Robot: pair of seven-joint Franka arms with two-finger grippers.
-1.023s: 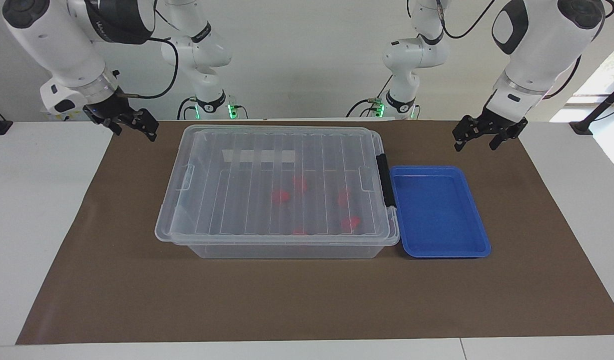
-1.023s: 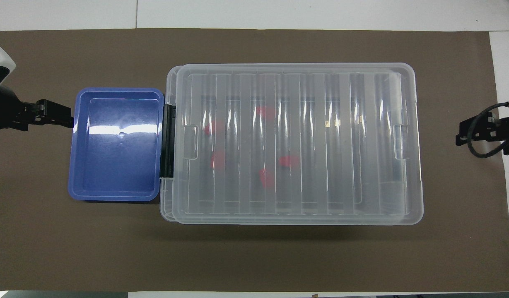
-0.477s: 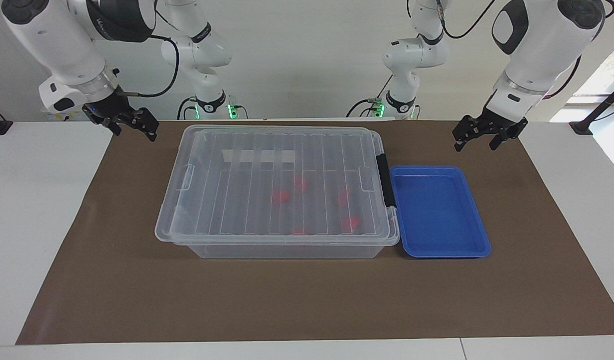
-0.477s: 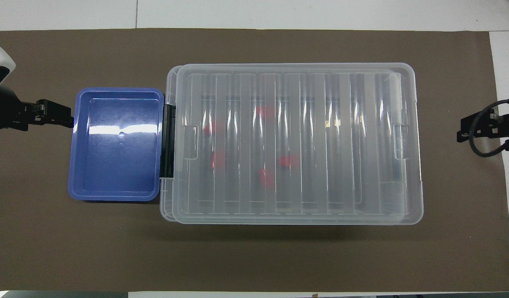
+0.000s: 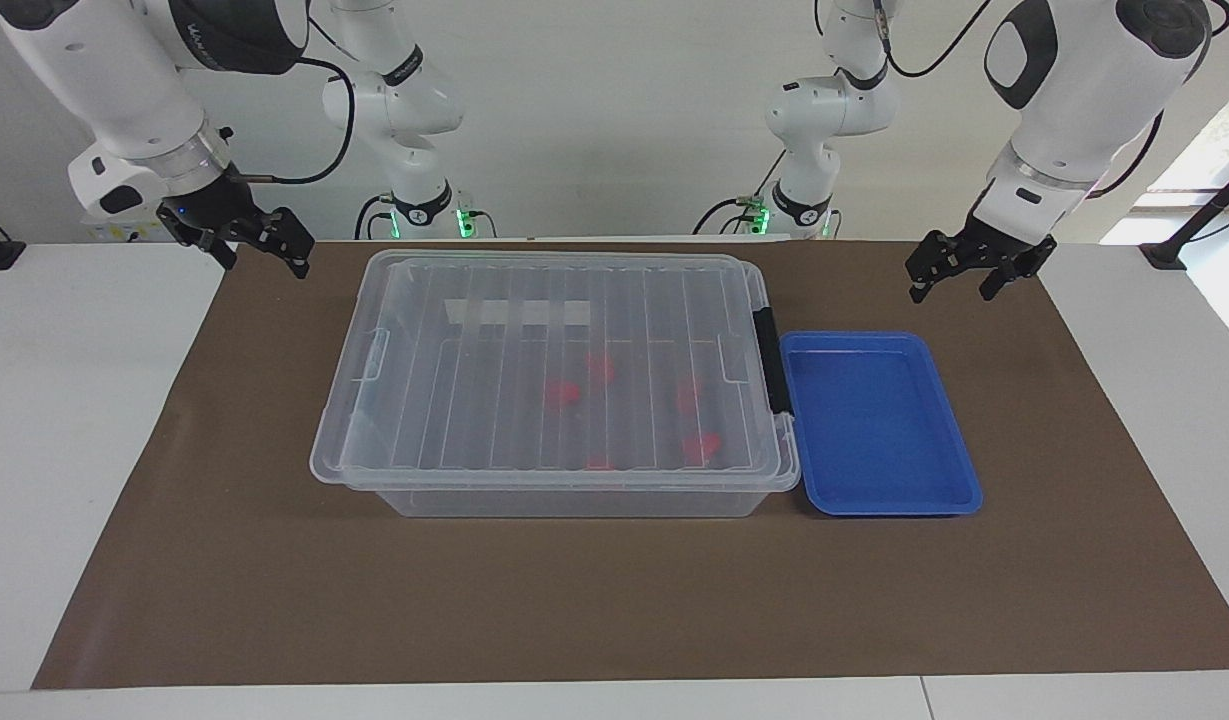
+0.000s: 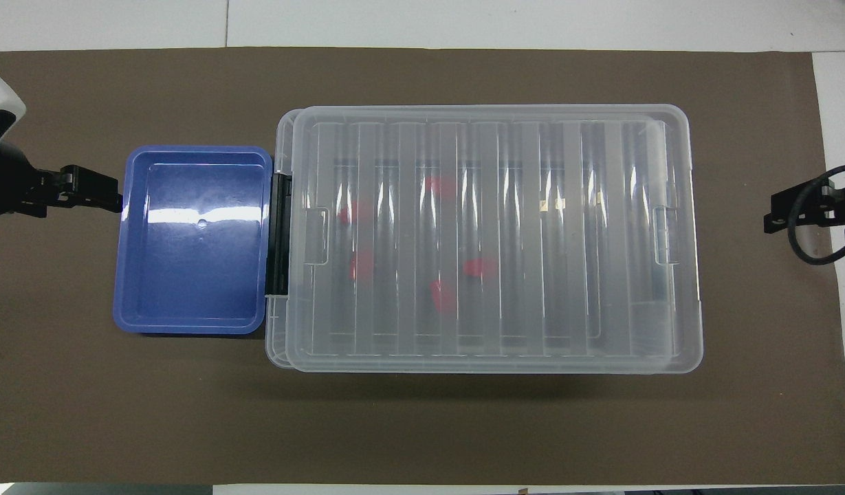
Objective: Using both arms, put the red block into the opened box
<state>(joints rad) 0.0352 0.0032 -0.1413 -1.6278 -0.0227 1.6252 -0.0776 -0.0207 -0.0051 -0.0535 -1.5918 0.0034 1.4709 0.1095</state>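
Note:
The clear box [image 5: 564,497] stands mid-table with its ribbed lid [image 5: 534,300] lying shut on it and a black latch [image 5: 769,360] at the left arm's end. Through the lid, several red blocks [image 5: 562,392] show blurred on the box floor, toward the latch end [image 6: 479,267]. My left gripper [image 5: 950,290] hangs open and empty above the mat, beside the blue tray. Off the box's other end, my right gripper [image 5: 264,262] also hangs open and empty [image 6: 780,216].
An empty shallow blue tray [image 5: 874,420] touches the box's latch end [image 6: 195,240]. A brown mat [image 5: 574,600] covers the table. Two slimmer white arms with green-lit bases [image 5: 414,200] stand at the robots' edge.
My right gripper has risen slightly and drawn outward, away from the box. The left arm, box, tray and blocks have not moved.

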